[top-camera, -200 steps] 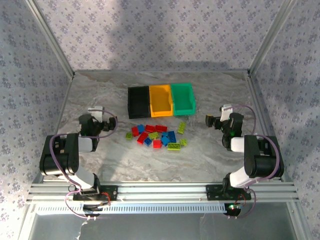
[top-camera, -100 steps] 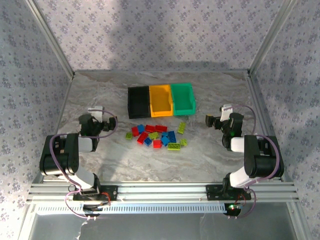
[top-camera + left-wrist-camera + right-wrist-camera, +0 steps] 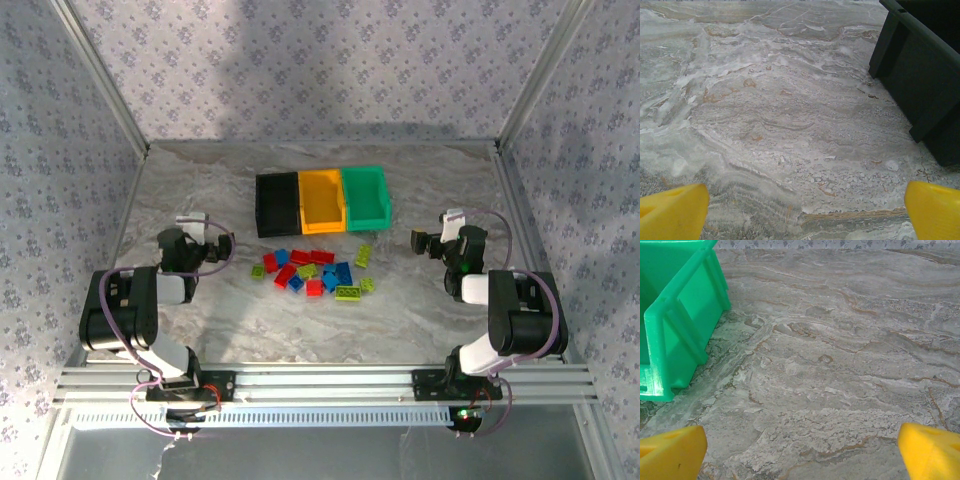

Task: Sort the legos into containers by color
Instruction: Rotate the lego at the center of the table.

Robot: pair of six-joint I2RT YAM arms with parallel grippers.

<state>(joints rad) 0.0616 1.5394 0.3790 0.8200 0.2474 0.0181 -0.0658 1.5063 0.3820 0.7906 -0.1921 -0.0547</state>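
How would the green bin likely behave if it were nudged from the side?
The green bin looks like rigid ribbed plastic, so it probably would not flex. It sits flush against the orange bin, so both may shift together. The polished table suggests it slides rather than tips.

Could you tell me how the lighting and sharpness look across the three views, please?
Top external: even light, a broad soft shadow on the back wall, legos small but distinct. Left wrist: table veining sharp, black bin too dark for detail. Right wrist: green bin evenly lit, yellow fingertips slightly soft.
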